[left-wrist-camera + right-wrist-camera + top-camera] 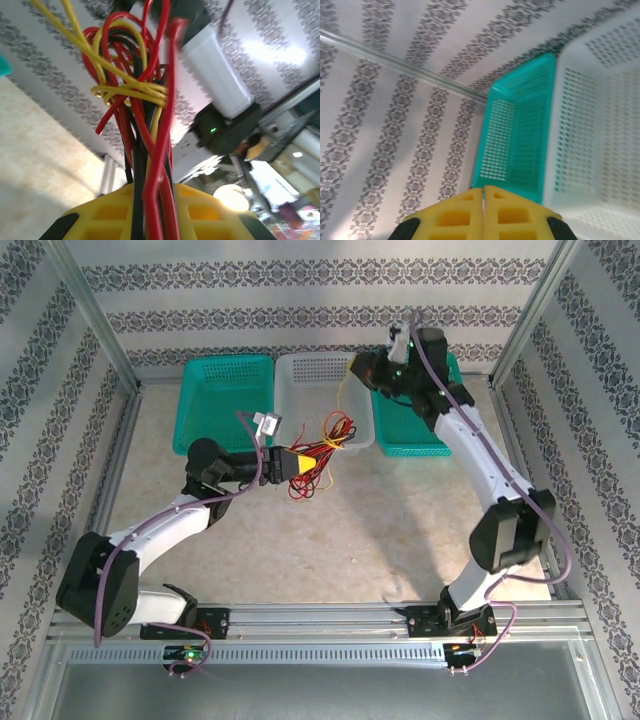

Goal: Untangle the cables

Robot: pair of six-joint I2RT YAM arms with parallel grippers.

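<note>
While a yellow strand winds several times round the rest, any harder pull is likely to cinch that wrap tighter rather than open it; that looks the main hazard. The thin red, yellow and black wire cables (322,445) hang as one loopy bundle above the beige table (330,550), just in front of the white perforated plastic basket (300,362). From overhead their far loops overlap its near rim.

The left gripper (287,462) is clamped on the bundle's lower end. In its wrist view the cables (137,115) run down between the yellow pads of the left gripper (150,212). The right gripper (362,368) is raised near the seam between the white basket and the teal perforated plastic basket (412,448). Its wrist view shows the right gripper (484,207) with jaws pressed together. One thin yellow wire rises from the bundle toward it, but I cannot tell whether that wire is pinched, since none shows between the pads.

Other risks follow. So fine a wire could slip free of closed pads. A firm tug could drag the whole bundle out of the left grip. Drooping loops could snag in the basket's perforated wall.

Close up, red strands dominate, with a few black ones among them. The insulation is glossy and the loops look springy. The yellow wrap (132,94) binds them partway up.
</note>
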